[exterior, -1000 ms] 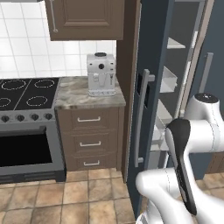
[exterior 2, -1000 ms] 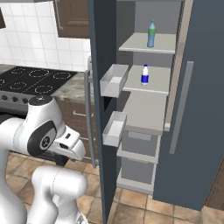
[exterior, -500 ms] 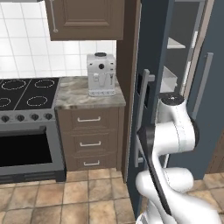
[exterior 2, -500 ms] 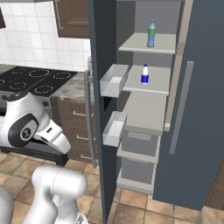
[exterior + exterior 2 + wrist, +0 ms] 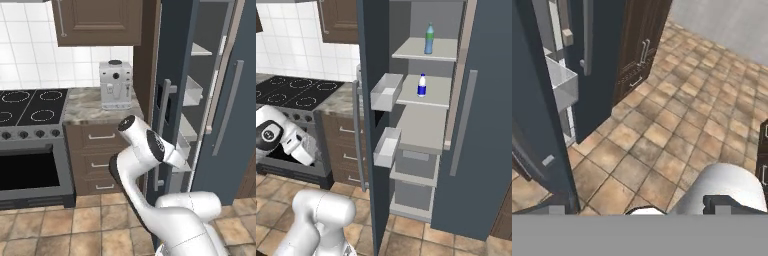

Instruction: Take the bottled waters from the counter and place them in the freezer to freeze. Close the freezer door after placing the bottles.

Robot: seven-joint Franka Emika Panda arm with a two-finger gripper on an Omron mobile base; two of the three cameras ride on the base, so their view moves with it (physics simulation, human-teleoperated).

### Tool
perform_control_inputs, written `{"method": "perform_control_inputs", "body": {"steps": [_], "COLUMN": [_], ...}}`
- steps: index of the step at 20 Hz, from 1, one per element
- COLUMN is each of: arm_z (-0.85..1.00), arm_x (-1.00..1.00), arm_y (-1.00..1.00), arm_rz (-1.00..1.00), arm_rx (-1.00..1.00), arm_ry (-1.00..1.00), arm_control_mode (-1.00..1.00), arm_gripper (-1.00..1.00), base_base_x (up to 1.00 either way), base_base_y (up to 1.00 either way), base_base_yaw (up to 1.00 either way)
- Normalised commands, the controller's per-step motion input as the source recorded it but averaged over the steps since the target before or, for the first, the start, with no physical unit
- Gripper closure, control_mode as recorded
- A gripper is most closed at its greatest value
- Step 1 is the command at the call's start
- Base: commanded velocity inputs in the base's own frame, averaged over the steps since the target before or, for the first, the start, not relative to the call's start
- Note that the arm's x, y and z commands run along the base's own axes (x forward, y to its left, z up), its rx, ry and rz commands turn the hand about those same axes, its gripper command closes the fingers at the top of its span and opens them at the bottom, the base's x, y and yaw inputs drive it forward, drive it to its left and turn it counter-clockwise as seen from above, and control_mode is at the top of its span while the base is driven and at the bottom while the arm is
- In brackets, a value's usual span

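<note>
The two bottled waters stand inside the open freezer. The slim blue-green one is on the top shelf and the short white one on the shelf below. The freezer door stands wide open, with two pale bins on its inner side; its outer face and silver handle show in the left base view. My gripper is open, its tips wide apart with nothing between them. It hangs low beside the door's edge, looking down at the floor tiles. The stone counter holds no bottle.
A white coffee machine stands on the counter beside the door. The black stovetop and oven lie to the left. The freezer's right door is shut. Dark brown cabinets stand past it, and tiled floor lies below.
My arm has swung from the right, near the freezer opening, leftward and down in front of the open door. The bottles and the door have not moved.
</note>
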Motion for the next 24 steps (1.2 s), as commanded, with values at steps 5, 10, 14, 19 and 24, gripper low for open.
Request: {"method": "perform_control_inputs", "body": {"steps": [5,10,14,19,24], "arm_z": [-0.09,-0.05,-0.09,-0.16,-0.16], "arm_x": [0.56,0.46,0.38,0.52,0.55], "arm_y": [0.18,0.17,-0.28,-0.55,-0.25], "arm_rz": [-0.61,-0.54,-0.2,0.03,0.07], "arm_rx": [-0.35,-0.41,-0.22,-0.05,-0.02], "arm_ry": [-0.17,-0.17,-0.02,-0.02,-0.03], "arm_control_mode": [-1.0,-1.0,-1.0,-1.0,-1.0], "arm_gripper": [-1.0,-1.0,-1.0,-1.0,-1.0], "base_base_x": [0.0,0.0,0.0,0.0,0.0], "base_base_y": [0.0,0.0,0.0,0.0,0.0], "base_base_yaw": [0.0,0.0,0.0,0.0,0.0]}}
